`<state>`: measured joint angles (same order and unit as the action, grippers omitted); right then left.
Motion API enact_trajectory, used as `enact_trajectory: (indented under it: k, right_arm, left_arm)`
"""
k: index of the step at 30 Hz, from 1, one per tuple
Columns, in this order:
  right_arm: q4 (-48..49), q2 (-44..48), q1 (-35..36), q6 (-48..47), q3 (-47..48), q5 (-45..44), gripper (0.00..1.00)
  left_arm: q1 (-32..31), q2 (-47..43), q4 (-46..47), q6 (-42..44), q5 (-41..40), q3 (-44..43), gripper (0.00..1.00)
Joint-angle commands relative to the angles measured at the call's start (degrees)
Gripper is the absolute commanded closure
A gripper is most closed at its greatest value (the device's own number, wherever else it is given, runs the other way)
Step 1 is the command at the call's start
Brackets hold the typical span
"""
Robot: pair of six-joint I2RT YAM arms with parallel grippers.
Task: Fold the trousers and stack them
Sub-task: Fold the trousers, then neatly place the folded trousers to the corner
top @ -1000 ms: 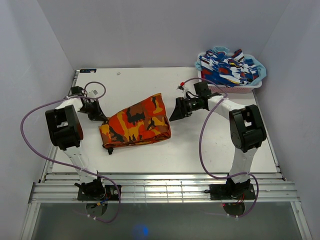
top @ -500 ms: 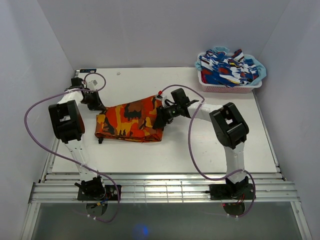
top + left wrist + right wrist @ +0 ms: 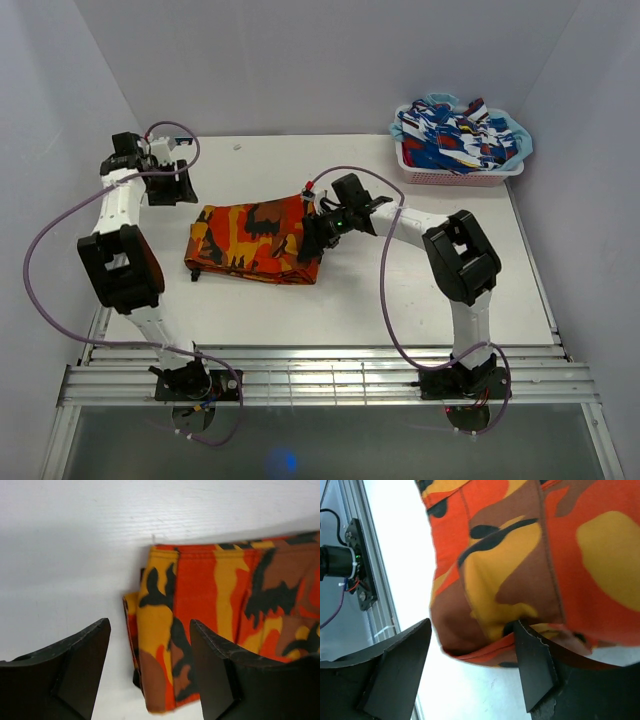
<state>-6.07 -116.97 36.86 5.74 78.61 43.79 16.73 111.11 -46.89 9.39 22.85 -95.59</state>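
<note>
The trousers (image 3: 255,240), in orange, red and yellow camouflage, lie folded into a flat bundle on the left half of the table. My left gripper (image 3: 168,188) hovers open just off their far left end, holding nothing. In the left wrist view its gripper (image 3: 150,672) frames the trousers (image 3: 225,590), whose folded end lies below. My right gripper (image 3: 316,236) is low at their right end. In the right wrist view that gripper (image 3: 472,667) is open over the trousers (image 3: 520,555), and one of its fingers (image 3: 537,675) touches the hem.
A pink basket (image 3: 505,172) stuffed with blue, white and red clothes stands at the back right corner. White walls close in the table on three sides. The metal rail (image 3: 330,385) with both arm bases runs along the near edge.
My left gripper has let go of the trousers and pulled back up and left. The right arm swung in to the bundle's right end. The trousers shifted left and lie flatter.
</note>
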Motion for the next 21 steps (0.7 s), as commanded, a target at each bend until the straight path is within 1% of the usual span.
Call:
enact_trajectory:
  k: [1, 4, 5, 6, 7, 9, 10, 11, 13, 14, 15, 16, 17, 18, 19, 21]
  right_arm:
    - [-7.6, 6.5, 0.5, -2.2, 3.8, -0.8, 0.27]
    - [-8.9, 6.7, 0.8, -3.4, 5.7, -0.9, 0.28]
    - [-10.4, 4.9, 1.4, -3.8, 6.3, -0.8, 0.29]
    - [-11.7, 3.9, 1.5, -4.8, 7.1, -0.6, 0.30]
    - [-12.8, 2.9, 1.9, -5.1, 7.7, -0.8, 0.30]
    - [-13.2, 1.3, 2.9, -5.4, 7.3, -1.6, 0.30]
    - [-13.1, 1.0, 3.3, -5.5, 6.8, -2.1, 0.30]
    - [-13.3, 0.1, 4.3, -5.5, 6.1, -2.7, 0.31]
    - [-16.5, -1.4, 5.0, -8.7, 5.9, -6.5, 0.34]
    - [-17.5, -3.1, 5.0, -8.9, 5.2, -7.1, 0.38]
    - [-18.5, -3.8, 4.9, -9.2, 3.9, -8.4, 0.39]
    - [-20.2, -4.5, 4.9, -9.7, 3.1, -11.0, 0.40]
    - [-20.5, -5.3, 4.9, -10.6, 2.1, -12.1, 0.42]
    - [-20.9, -5.6, 4.9, -11.0, 0.4, -13.0, 0.43]
    - [-21.3, -5.8, 4.9, -11.2, -0.3, -14.4, 0.43]
    - [-21.2, -5.5, 4.9, -11.5, -1.2, -15.6, 0.46]
  left_arm:
    - [-3.5, -11.5, -5.9, 3.3, -1.4, 5.2, 0.25]
    - [-8.1, -14.9, -4.5, 0.1, -3.3, 10.8, 0.24]
    - [-9.5, -15.4, -4.1, -0.4, -3.1, 11.9, 0.05]
    - [-11.8, -16.0, -2.5, -1.0, -1.2, 13.1, 0.02]
    - [-12.9, -16.6, -1.4, -3.6, -1.5, 15.7, 0.02]
    - [-15.7, -17.5, 0.0, -5.5, -2.2, 17.7, 0.02]
    - [-18.1, -17.5, 0.1, -6.4, -2.2, 18.7, 0.02]
    - [-18.9, -17.5, 0.5, -8.1, -2.7, 21.3, 0.02]
    - [-21.2, -16.6, 0.8, -8.8, -6.7, 24.3, 0.02]
    - [-21.5, -16.0, 0.8, -10.8, -7.5, 26.7, 0.02]
    - [-21.6, -13.9, 0.8, -11.6, -8.8, 27.8, 0.02]
    - [-21.7, -12.4, 0.1, -12.2, -11.8, 28.6, 0.02]
    - [-21.7, -10.8, -0.3, -12.8, -12.8, 29.7, 0.02]
    - [-21.6, -8.8, 0.8, -13.9, -14.6, 30.6, 0.02]
    - [-21.4, -8.0, 1.1, -14.1, -18.4, 31.2, 0.02]
    - [-19.5, -6.3, 1.0, -14.9, -19.9, 30.4, 0.02]
